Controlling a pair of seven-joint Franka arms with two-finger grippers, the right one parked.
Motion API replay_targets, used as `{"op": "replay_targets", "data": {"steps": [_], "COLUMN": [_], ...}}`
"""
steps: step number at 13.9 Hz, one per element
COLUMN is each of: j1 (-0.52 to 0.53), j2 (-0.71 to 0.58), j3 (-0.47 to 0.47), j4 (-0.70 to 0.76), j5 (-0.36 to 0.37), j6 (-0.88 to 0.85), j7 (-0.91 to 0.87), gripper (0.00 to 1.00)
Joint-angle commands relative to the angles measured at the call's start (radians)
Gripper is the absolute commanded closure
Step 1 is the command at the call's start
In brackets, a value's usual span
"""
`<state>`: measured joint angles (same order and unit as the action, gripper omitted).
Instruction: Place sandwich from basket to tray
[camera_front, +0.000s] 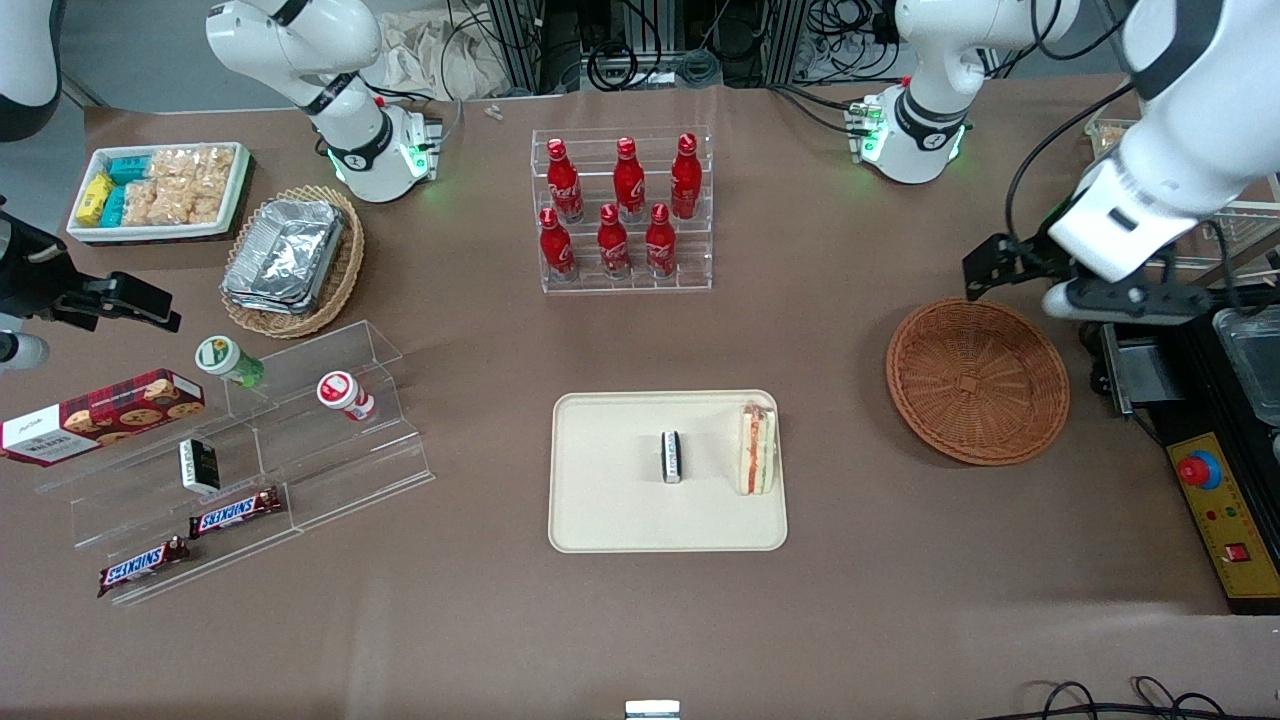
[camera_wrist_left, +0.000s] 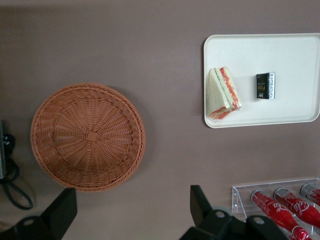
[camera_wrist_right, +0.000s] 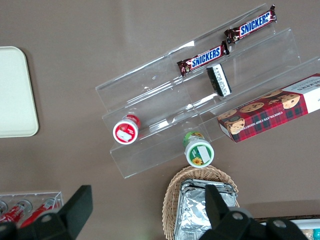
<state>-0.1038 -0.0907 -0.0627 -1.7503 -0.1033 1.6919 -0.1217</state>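
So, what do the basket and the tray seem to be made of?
The basket looks like woven wicker, reddish-brown and matte: its crossing strands and braided rim show clearly in the wrist view. The tray seems to be moulded plastic, cream and smooth, with rounded corners and a low rim, though melamine is possible. The sandwich lies on it. The hand hangs open above the table, beside the basket.

Sandwich on tray; open pincer above table, beside basket.
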Motion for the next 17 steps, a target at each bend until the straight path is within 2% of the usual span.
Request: {"op": "replay_targets", "data": {"steps": [1,4,7,10,17], "j1": [-0.007,-0.007,-0.008,-0.007,-0.01], "j2": [0.001,0.046,0.046,0.048,0.055], "j3": [0.004,0.001,-0.006,-0.026,-0.032], "j4": [0.03,0.109,0.117,0.123,0.137], "j5": [-0.012,-0.003,0.082,0.131,0.134], "j6": [-0.006,-0.05,-0.069,-0.067,-0.069], "j7": [-0.004,-0.047,-0.041,-0.038,-0.038], "gripper": [0.0,0.0,0.0,0.0,0.0]}}
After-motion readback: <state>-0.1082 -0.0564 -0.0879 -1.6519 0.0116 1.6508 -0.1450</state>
